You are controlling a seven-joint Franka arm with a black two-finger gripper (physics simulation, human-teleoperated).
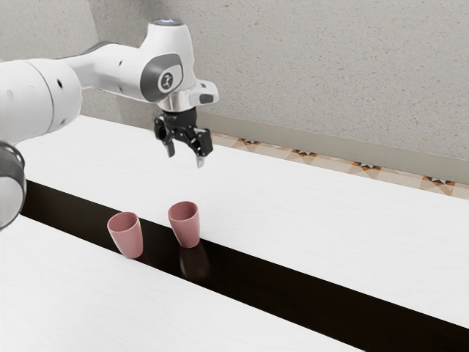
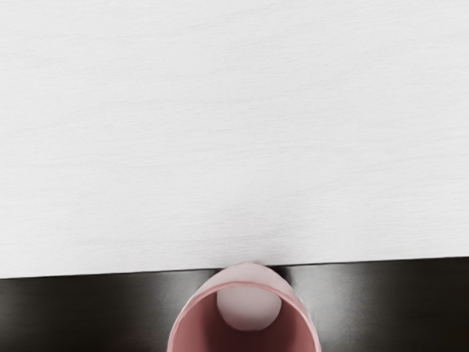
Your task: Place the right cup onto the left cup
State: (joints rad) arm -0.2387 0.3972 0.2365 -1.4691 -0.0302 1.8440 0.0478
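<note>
Looks obliquely down from beside the arm, set back; from the wrist, faces steeply down, apparently closer, sharing tabletop, dark strip, one pink cup.

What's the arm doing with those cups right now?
Nothing is being held yet. The white and black robot arm has its black two-finger gripper in the air, jaws apart, above two pink tapered cups. Both the cup nearer the exterior view's left and the other cup stand upright, separate and unstacked.
</note>
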